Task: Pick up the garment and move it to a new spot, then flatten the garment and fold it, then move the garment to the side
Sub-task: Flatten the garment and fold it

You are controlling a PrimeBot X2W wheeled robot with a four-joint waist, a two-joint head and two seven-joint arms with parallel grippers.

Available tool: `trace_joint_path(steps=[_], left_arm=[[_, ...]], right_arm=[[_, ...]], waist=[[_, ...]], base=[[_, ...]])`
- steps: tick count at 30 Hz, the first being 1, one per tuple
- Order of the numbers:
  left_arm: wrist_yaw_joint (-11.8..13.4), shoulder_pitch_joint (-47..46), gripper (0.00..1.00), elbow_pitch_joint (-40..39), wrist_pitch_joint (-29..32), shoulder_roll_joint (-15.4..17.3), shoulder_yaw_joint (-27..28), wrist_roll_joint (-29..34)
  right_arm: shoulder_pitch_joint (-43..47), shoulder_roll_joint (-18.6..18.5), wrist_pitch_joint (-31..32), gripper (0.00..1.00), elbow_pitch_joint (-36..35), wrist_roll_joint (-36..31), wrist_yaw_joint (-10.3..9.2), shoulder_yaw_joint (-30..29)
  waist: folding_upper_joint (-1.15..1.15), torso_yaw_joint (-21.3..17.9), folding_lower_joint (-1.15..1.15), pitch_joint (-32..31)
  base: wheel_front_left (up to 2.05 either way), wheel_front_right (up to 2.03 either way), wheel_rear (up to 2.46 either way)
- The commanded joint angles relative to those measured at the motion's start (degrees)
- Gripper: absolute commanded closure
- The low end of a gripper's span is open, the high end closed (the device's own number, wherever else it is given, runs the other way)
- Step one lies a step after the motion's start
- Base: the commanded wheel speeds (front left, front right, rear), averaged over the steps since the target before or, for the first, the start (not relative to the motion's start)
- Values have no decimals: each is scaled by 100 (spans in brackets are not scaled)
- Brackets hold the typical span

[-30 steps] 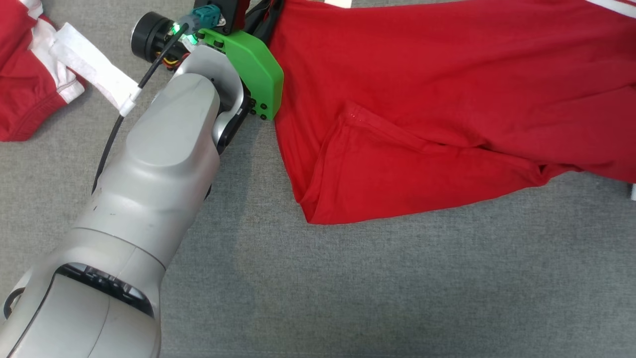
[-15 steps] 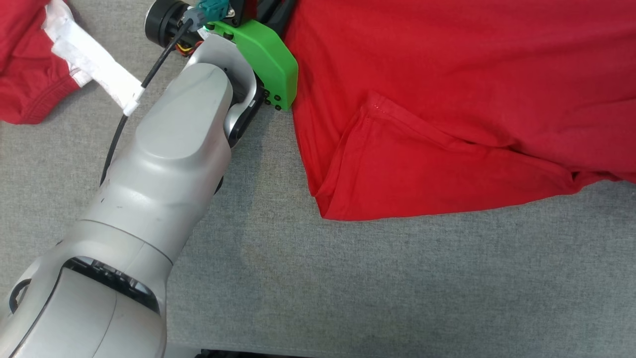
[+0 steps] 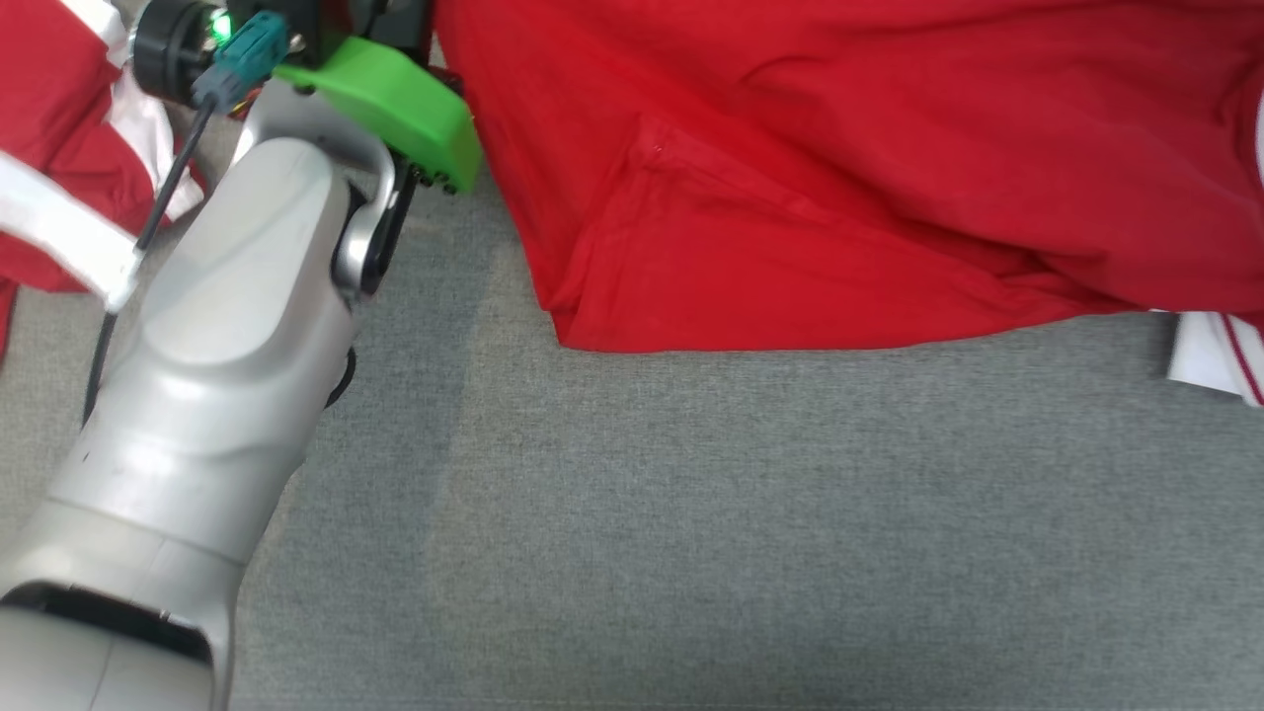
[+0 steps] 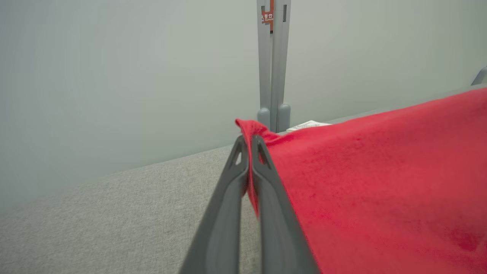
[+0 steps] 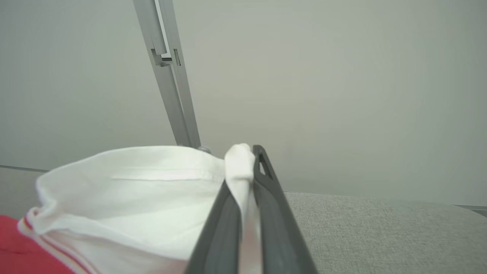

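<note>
1. Nearest us, the front of the grey cloth-covered surface [image 3: 750, 533] lay bare. The pale left forearm [image 3: 227, 326] rose from its front left corner towards the far left, with a black cable [image 3: 148, 227] alongside it.
2. Past the forearm's end sat a green wrist cover [image 3: 385, 99], just beside the left side of the red garment [image 3: 839, 148].
3. The garment spread over the far half of the surface, from left of centre to the right edge. Its folded hem faced us, with one seamed flap lying across it.
4. At the right edge a white, red-striped piece [image 3: 1210, 355] showed below the hem. At the far left corner lay more red-and-white cloth [image 3: 49, 118] — we could not tell whether it belonged to the same garment.
5. In the left wrist view, the left gripper [image 4: 249, 142] was pressed together on a corner of the red cloth [image 4: 380, 190].
6. In the right wrist view, the right gripper [image 5: 247, 152] pinched a white fold between its fingers [image 5: 266, 198], and this white trim [image 5: 133, 182] ran into red at the lower left.
7. Farthest off stood a pale wall [image 4: 114, 76] and a grey post [image 4: 272, 76].
</note>
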Motion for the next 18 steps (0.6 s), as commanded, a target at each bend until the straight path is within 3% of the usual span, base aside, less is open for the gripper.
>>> trace_joint_path(steps=[1,11,18], left_arm=[[115,240,100,-271,-16,165,125,81],[745,1177,100,-2502,-8,986,618,502],[1107,1350,100,-3834,311,1490,789,669]], right_arm=[[228,-66,-80,100,-241,64,-10,-68],[1286,-497,-148,100,-2248,-47,-11,-1108],[1546,-623,396,100,-3459,-171,-11,-1911]], waist=[[0,-303,0,-408],[0,-562,0,-1184],[0,-619,0,-1668]], base=[[0,0,0],[0,0,0],[0,0,0]])
